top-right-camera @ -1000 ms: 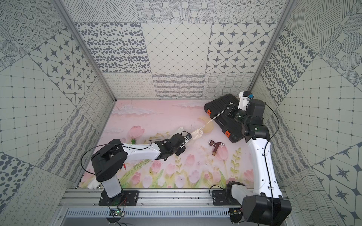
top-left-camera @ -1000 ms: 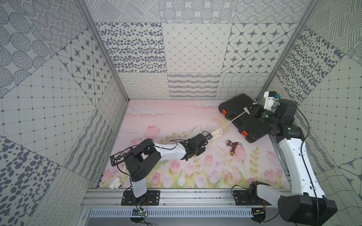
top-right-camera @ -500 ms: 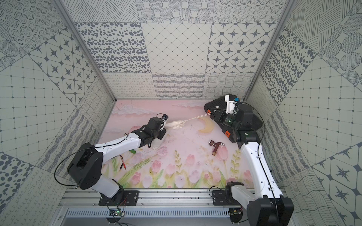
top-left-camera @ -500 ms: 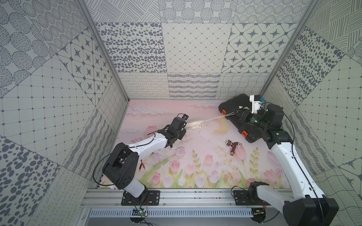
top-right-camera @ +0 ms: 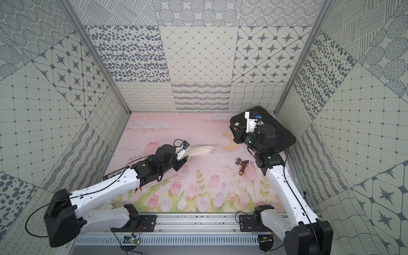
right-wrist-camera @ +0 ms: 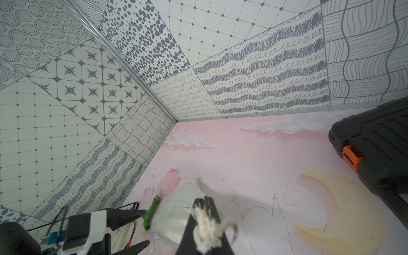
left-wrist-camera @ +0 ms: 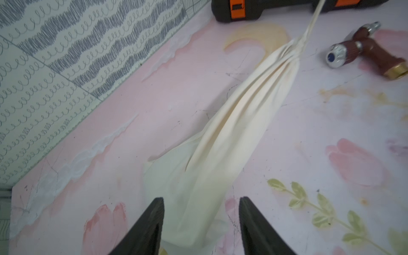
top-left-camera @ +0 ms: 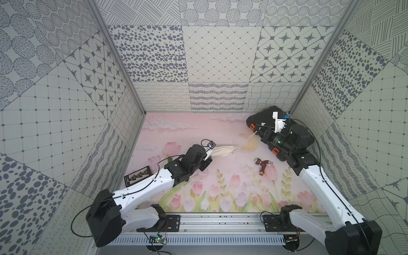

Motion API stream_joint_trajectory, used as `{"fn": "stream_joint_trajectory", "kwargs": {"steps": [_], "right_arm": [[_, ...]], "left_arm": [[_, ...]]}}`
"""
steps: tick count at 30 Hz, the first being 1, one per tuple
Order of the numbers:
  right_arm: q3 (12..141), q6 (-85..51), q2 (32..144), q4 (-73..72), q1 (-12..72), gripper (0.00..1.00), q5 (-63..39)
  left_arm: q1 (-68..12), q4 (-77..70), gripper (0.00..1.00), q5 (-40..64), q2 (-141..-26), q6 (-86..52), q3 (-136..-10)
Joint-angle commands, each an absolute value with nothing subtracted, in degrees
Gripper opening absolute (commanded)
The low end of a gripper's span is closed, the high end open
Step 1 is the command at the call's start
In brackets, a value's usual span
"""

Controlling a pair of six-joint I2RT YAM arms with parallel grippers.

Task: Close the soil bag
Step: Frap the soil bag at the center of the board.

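The soil bag (top-left-camera: 223, 151) (top-right-camera: 202, 151) is a cream cloth pouch lying stretched out on the pink mat. Its neck (left-wrist-camera: 295, 47) is gathered tight, and a thin cord (left-wrist-camera: 314, 15) runs from it up to the right arm. My left gripper (left-wrist-camera: 202, 202) (top-left-camera: 208, 160) is open, its black fingertips (left-wrist-camera: 160, 203) standing either side of the bag's bottom end without pinching it. My right gripper (right-wrist-camera: 204, 201) (top-left-camera: 258, 129) (top-right-camera: 234, 129) is shut on the cord, whose frayed knot (right-wrist-camera: 207, 229) pokes out behind the fingers.
A black ribbed hard case (top-left-camera: 265, 117) (top-right-camera: 278, 125) (right-wrist-camera: 375, 141) with orange latches sits under the right arm at the back right. A brown hose nozzle (top-left-camera: 262, 165) (left-wrist-camera: 371, 50) lies right of the bag. A green fitting (right-wrist-camera: 152, 209) and a black card (top-left-camera: 138, 176) lie by the left wall.
My left gripper has opened and let go of the bag's bottom end. The right gripper has shifted slightly left, still holding the cord, and the bag now rests on the mat.
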State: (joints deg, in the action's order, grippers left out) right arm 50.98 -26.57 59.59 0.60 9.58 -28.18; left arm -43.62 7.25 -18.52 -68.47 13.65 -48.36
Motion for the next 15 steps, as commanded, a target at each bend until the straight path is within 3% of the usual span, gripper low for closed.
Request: {"fn": "stream_joint_trajectory", "kwargs": {"steps": [1,9,15], "right_arm": [[50.0,-25.2,57.4,-1.9,9.8,0.00,-27.4],[50.8,-24.6,56.3,0.0,10.2,0.00,-28.4],[50.6,-24.6,55.6,0.9,10.4,0.00,-28.3]], "left_arm": [[-45.8,0.6,0.57,-3.7,-71.2,12.5,-54.0],[-47.3,-4.0,0.57,3.0,-93.6,14.5,-69.8],[-47.2,-9.1,0.54,4.2,-101.2,15.1,-75.3]]}}
